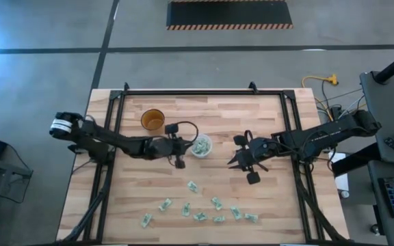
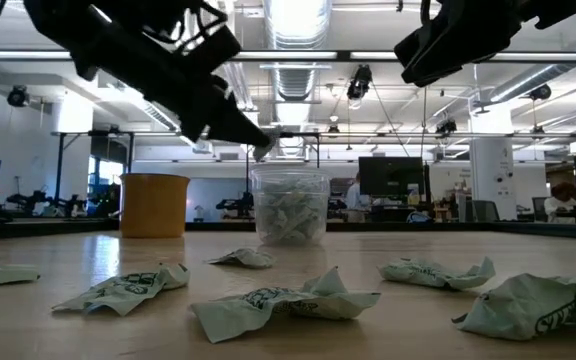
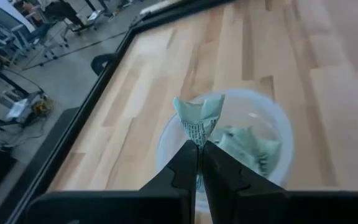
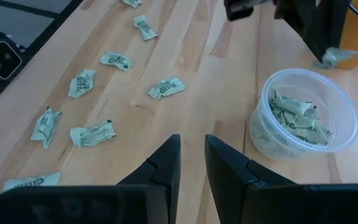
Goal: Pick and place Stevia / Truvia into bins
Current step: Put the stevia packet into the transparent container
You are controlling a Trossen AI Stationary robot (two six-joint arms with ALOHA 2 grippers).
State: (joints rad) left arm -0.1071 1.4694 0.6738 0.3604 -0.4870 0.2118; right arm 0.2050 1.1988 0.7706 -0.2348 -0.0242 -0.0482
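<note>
The translucent cup stands near the middle of the wooden table and holds a heap of crumpled pale green and white sachets, filling roughly its lower half in the low view. Beside it, toward the table's far left, an amber-brown cup stands apart; what it holds cannot be seen.

The left gripper hangs just over the translucent cup's rim, its fingers pressed together on one creased Stevia sachet with printed text, which sticks up above the fingertips.

More loose sachets lie scattered across the near part of the table, wrinkled and bent, well apart from the cups.

The right gripper hovers to the right of the translucent cup, fingers slightly apart and holding nothing.

The table is pale butcher-block with a black frame. Beyond it lies a grey floor with a hazard-striped mat; the low view shows an open workshop with ceiling lights and monitors.
</note>
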